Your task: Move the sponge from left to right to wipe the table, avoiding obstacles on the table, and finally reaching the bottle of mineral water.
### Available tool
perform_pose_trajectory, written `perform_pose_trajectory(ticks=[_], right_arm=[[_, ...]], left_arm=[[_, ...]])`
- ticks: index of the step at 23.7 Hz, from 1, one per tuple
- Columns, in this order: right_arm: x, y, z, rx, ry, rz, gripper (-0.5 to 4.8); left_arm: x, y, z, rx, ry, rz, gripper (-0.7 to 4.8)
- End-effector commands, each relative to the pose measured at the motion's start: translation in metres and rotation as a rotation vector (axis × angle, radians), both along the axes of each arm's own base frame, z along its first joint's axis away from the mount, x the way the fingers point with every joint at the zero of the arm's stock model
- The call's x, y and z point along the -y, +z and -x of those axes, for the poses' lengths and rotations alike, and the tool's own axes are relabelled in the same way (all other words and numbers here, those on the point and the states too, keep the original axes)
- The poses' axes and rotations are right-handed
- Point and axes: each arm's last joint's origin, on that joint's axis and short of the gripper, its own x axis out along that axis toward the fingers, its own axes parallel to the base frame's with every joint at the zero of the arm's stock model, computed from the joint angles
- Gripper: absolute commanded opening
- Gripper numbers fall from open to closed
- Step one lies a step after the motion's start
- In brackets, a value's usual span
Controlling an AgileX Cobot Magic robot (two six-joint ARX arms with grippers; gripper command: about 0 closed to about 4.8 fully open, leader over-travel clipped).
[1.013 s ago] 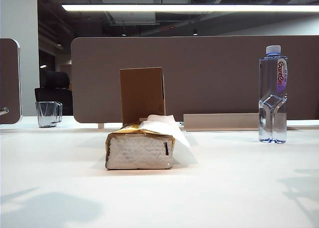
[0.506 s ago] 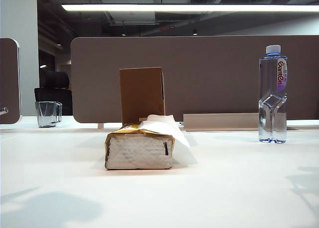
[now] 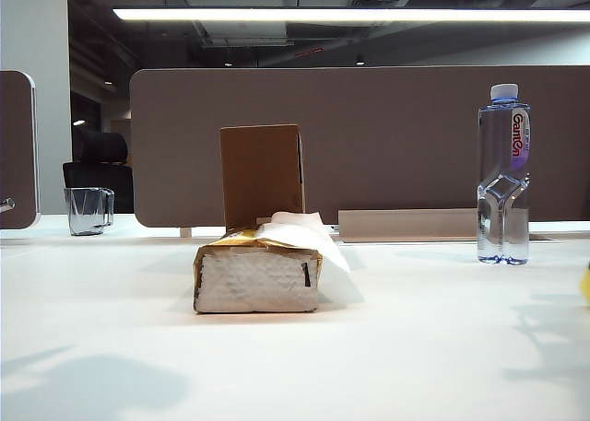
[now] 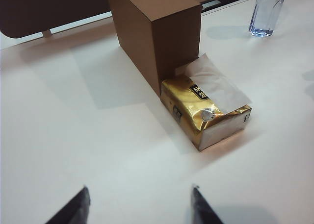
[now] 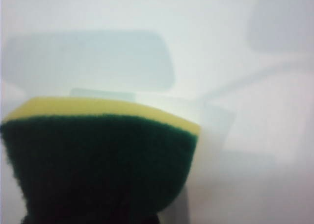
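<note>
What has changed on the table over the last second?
A yellow sliver of the sponge, pinched in the shut right gripper, has entered at the exterior view's right edge, its shadow spreading left. Tissue pack, cardboard box, bottle and mug stayed put.

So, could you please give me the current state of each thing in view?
sponge: held in right gripper, fingers shut on it
left gripper: fingers open, empty
water bottle: upright, capped
tissue pack: lying flat, sheet sticking out
cardboard box: upright
glass mug: upright, looks empty
</note>
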Motion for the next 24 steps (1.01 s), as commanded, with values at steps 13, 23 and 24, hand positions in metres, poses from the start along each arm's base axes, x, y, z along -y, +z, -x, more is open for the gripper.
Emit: perform_pose_trajectory(ticks=[13,23,24], right_arm=[[0.001,0.005,-0.051,0.086,0.014,0.007,-0.09],[0.002,0.002,-0.064,0.13,0.025,0.017,-0.09],[0.002,0.001,-0.065,0.132,0.025,0.017,-0.09]], left_arm=[[0.0,0.002,0.0,0.01,-0.003,0.008,2.64],[0.0,0.002,0.0,0.01,-0.003,0.008,2.64],[0.0,0.002,0.0,0.01,-0.003,0.008,2.64]])
